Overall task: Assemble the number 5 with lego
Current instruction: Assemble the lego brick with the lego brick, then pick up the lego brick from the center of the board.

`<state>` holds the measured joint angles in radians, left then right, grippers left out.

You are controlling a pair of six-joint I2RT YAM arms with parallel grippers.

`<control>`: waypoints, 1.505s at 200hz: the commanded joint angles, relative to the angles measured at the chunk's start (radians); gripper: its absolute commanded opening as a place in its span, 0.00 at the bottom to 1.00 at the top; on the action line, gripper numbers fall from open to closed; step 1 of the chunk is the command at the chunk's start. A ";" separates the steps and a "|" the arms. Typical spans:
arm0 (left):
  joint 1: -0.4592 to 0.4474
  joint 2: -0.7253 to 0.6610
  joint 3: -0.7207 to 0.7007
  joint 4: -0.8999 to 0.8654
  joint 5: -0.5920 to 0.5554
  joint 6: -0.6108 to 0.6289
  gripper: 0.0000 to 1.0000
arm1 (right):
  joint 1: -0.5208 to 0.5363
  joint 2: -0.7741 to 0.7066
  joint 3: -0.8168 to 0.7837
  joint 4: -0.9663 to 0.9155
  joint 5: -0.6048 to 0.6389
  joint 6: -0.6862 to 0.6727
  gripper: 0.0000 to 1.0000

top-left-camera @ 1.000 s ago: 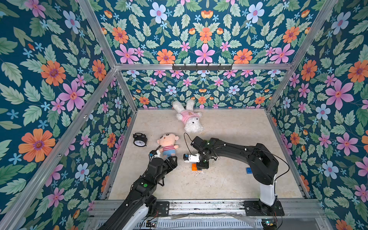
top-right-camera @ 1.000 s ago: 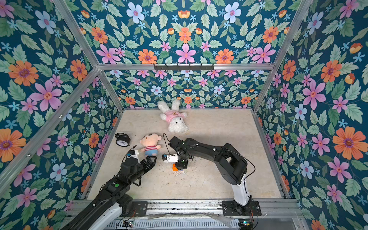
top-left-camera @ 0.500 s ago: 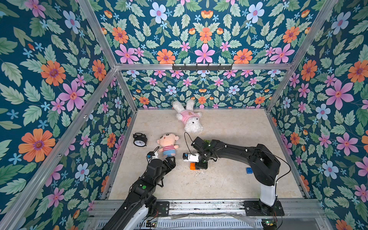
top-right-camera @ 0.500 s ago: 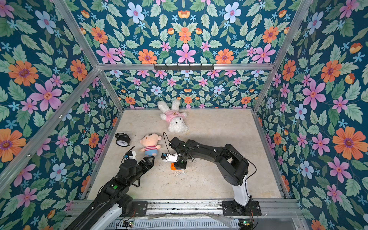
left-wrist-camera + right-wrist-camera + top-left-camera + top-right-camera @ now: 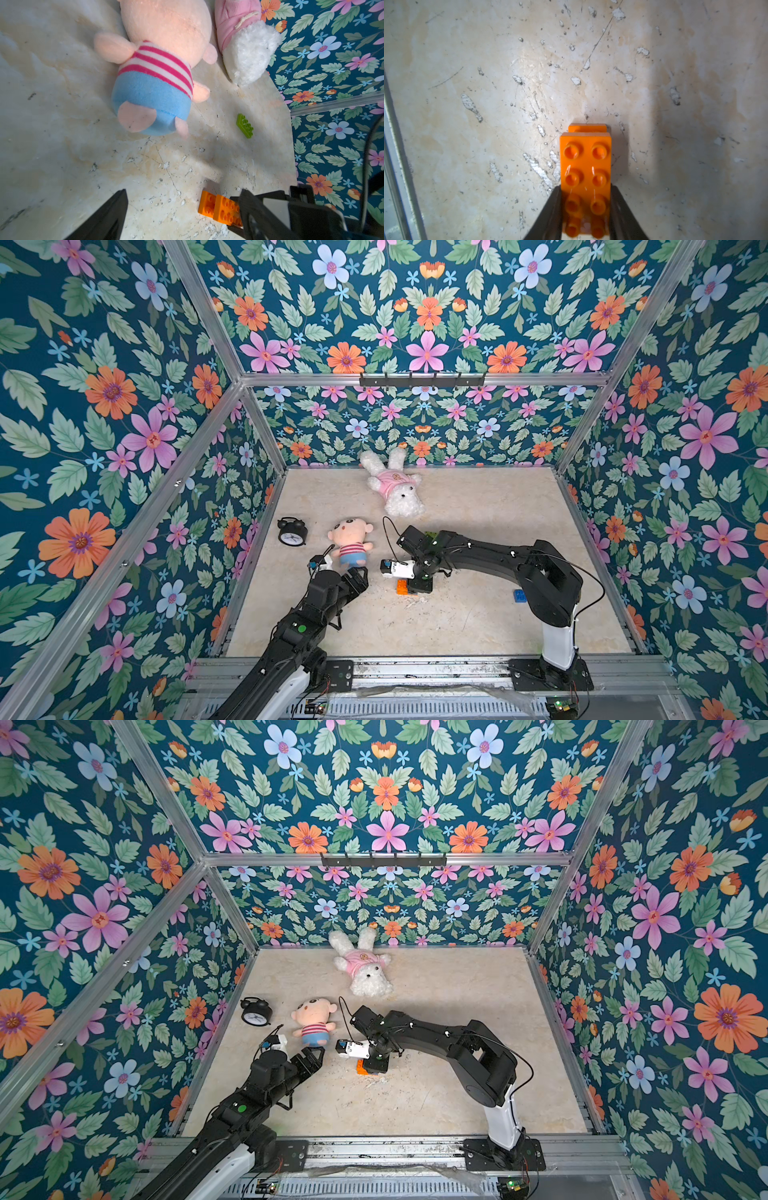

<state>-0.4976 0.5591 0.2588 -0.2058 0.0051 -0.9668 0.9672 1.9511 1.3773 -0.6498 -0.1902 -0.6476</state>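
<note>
An orange oblong plastic brick (image 5: 585, 172), studded two by four, is clamped in the right tool (image 5: 585, 192) over a second orange brick (image 5: 587, 127); the left tool (image 5: 358, 577) is spread apart.

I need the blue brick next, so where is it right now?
In a top view the blue brick lies on the table on the robot's right, close beside the right arm, well apart from the orange bricks.
</note>
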 commanded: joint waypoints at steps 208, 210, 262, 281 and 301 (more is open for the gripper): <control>-0.208 0.461 0.263 0.239 0.224 0.238 0.99 | -0.664 -0.735 -0.603 0.223 0.196 1.201 0.56; -0.214 0.471 0.270 0.236 0.219 0.241 0.99 | -0.676 -0.749 -0.610 0.218 0.202 1.205 0.56; -0.362 0.654 0.406 0.241 0.173 0.276 0.99 | -0.840 -0.869 -0.746 0.133 0.228 1.299 0.61; -0.400 0.701 0.457 0.243 0.182 0.287 0.99 | -0.837 -0.856 -0.750 0.122 0.226 1.339 0.60; -0.437 0.754 0.507 0.248 0.188 0.298 0.99 | -0.837 -0.870 -0.820 0.154 0.238 1.361 0.60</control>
<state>-0.9039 1.2705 0.7219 0.0261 0.1898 -0.7025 0.1299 1.0897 0.6067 -0.4854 0.0303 0.6441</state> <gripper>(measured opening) 0.991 0.598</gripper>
